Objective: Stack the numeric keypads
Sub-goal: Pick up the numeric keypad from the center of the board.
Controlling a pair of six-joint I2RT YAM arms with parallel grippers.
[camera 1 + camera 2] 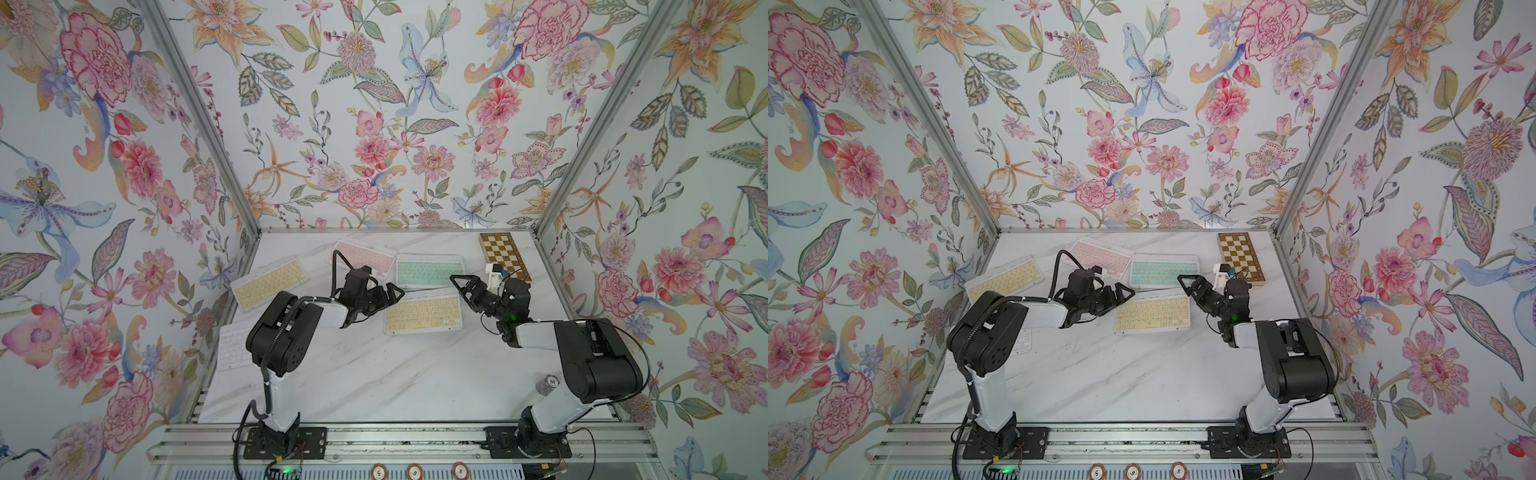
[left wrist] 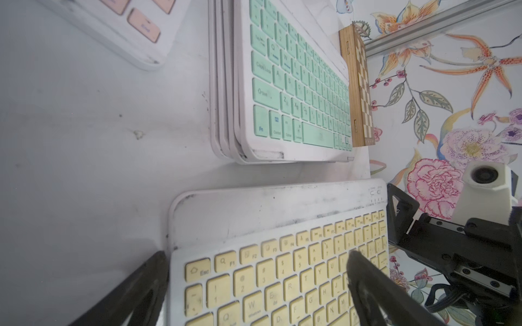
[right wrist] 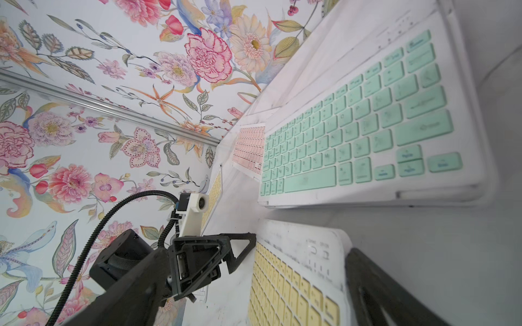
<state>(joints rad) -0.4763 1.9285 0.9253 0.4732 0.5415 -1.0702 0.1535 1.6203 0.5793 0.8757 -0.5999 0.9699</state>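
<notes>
Nearest, a white slim keypad (image 1: 230, 347) lies loose beside the left arm (image 1: 286, 328); the left pincer (image 1: 394, 293) and right pincer (image 1: 457, 279), both wide and empty, flank a yellow-keyed white-framed keypad (image 1: 422, 312) in the middle. Farther back a mint-topped pile of white-framed keypads (image 1: 430, 270) stands built, a second yellow keypad (image 1: 270, 284) and a pink-keyed keypad (image 1: 363, 255) lying apart, so roughly half seems left. A brown-and-cream wooden chessboard (image 1: 505, 253) shares the white marbled tabletop (image 1: 374, 386) within floral-papered walls (image 1: 374, 124).

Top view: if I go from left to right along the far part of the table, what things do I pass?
First the far-left yellow keypad, then the pink keypad, then the mint green keypad, then the chessboard.
</notes>
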